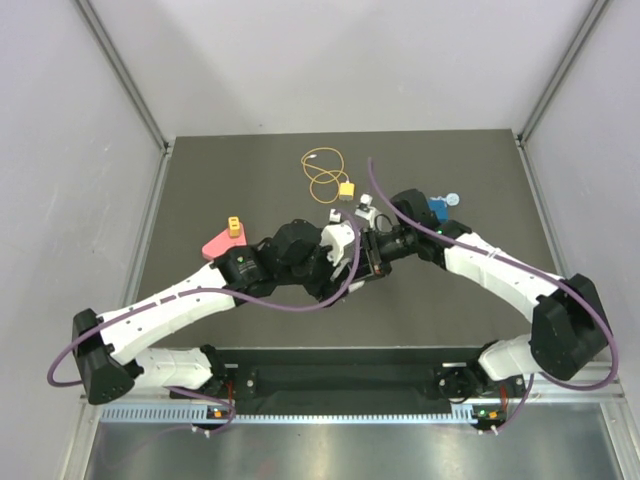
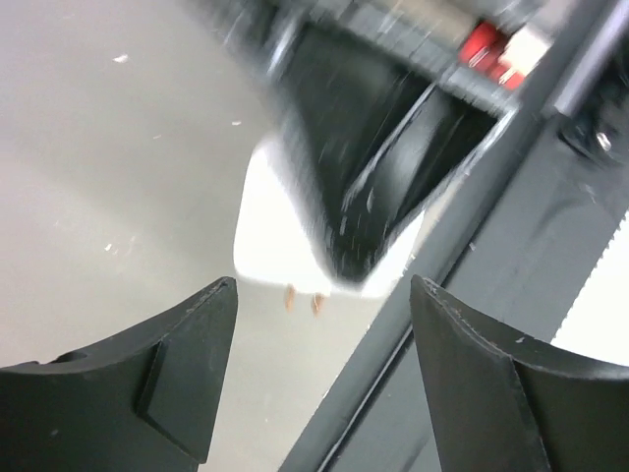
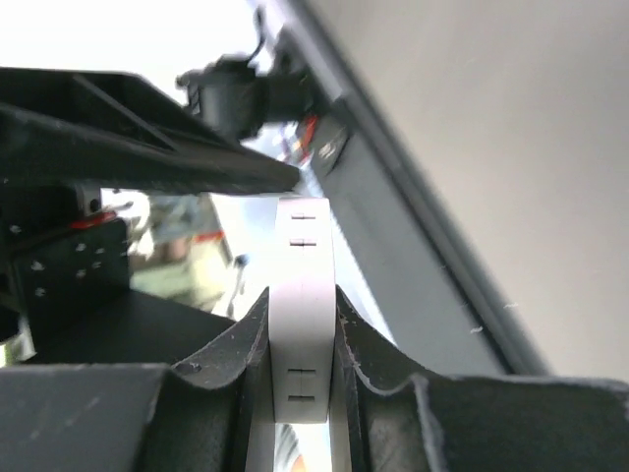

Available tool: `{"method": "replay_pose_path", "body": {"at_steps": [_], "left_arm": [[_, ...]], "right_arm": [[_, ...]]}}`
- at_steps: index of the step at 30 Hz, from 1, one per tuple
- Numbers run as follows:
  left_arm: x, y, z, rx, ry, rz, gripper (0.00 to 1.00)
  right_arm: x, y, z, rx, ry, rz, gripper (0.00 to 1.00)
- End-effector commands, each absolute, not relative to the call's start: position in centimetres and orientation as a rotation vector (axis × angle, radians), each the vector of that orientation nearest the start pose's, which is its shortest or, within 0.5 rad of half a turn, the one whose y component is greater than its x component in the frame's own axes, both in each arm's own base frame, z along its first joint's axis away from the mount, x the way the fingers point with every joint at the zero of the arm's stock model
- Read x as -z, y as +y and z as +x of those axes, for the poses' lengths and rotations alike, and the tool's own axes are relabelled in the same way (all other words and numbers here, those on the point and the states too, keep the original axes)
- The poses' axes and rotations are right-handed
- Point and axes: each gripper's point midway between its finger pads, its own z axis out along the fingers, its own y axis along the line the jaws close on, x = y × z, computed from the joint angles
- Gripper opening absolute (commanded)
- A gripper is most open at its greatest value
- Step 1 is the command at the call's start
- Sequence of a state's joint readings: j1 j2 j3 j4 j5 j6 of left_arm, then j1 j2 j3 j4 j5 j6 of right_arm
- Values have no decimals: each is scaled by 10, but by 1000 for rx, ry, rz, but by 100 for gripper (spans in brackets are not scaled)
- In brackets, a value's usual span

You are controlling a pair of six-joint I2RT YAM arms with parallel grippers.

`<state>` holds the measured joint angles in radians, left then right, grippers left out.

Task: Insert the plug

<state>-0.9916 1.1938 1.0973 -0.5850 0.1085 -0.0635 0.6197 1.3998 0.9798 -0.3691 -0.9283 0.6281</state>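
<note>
- Plug (image 1: 346,188): a small yellow squarish connector on the end of a thin yellow-orange wire (image 1: 322,170), which lies coiled in loose loops.
- Position: on the dark tabletop (image 1: 200,190), toward the far edge and beyond both arms. Neither arm touches it.
- The plug and wire show in the top view alone. That view also shows a pink block (image 1: 215,245) with a yellow block (image 1: 233,227) on it at the left, a small white part of an arm's wrist just nearer than the plug, and a blue item (image 1: 438,210) at the right.
- In the top view the two wrists crowd together at mid-tabletop, and the grip cannot be read from there.
- Right wrist view: the right fingers (image 3: 226,354) are clamped on a thin white piece (image 3: 303,256), held edge-on between them. Small dark slots show along its edge.
- Left wrist view: the left fingers (image 2: 187,364) stand apart with nothing between them. Beyond them is a white slab partly covered by a blurred dark shape; I cannot tell what either is.
</note>
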Motion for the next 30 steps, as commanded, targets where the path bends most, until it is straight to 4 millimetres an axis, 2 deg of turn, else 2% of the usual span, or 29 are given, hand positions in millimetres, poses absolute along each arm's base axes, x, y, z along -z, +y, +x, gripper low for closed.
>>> {"method": "replay_pose_path", "body": {"at_steps": [1,5,8,9,11,12,14,15,17,18,20,21,23,24,26,28,30], "left_arm": [[-224,-286,189,603,2087,842,75],[-222,-276,201,537,2149,708,75],[-227,-270,218,488,2177,559,75],[-233,-260,235,456,2186,428,75],[-235,-239,254,428,2217,277,75],[-239,-209,280,411,2226,65,76],[-241,-163,303,353,2227,-215,79],[-245,-121,324,320,2183,-473,81],[-246,-80,338,296,2109,-738,82],[-240,-45,347,248,2064,-860,82],[-236,-15,356,192,2032,-935,80],[-225,12,360,98,2026,-1007,80],[-208,44,358,-37,2040,-1075,83],[-187,65,354,-87,2073,-1152,84],[-157,83,351,-46,2140,-1255,85],[-137,90,351,-2,2162,-1296,84],[-120,89,358,72,2191,-1280,79]], "right_arm": [[-205,293,204,-1518,2339,-482,0],[-216,272,225,-1501,2251,-390,0],[-217,260,238,-1474,2231,-343,0],[-215,257,240,-1455,2230,-338,0],[-215,247,247,-1405,2223,-307,0],[-215,244,247,-1384,2218,-313,0],[-218,238,246,-1349,2206,-310,0],[-218,236,246,-1330,2196,-323,0],[-222,233,243,-1296,2177,-330,0],[-219,230,242,-1284,2179,-324,0],[-222,228,239,-1271,2164,-327,0],[-221,227,238,-1274,2164,-329,0],[-225,228,233,-1293,2151,-343,0],[-227,228,232,-1298,2145,-348,0],[-230,228,230,-1296,2131,-356,0],[-236,228,228,-1303,2115,-366,0],[-241,228,227,-1307,2103,-377,0]]}}
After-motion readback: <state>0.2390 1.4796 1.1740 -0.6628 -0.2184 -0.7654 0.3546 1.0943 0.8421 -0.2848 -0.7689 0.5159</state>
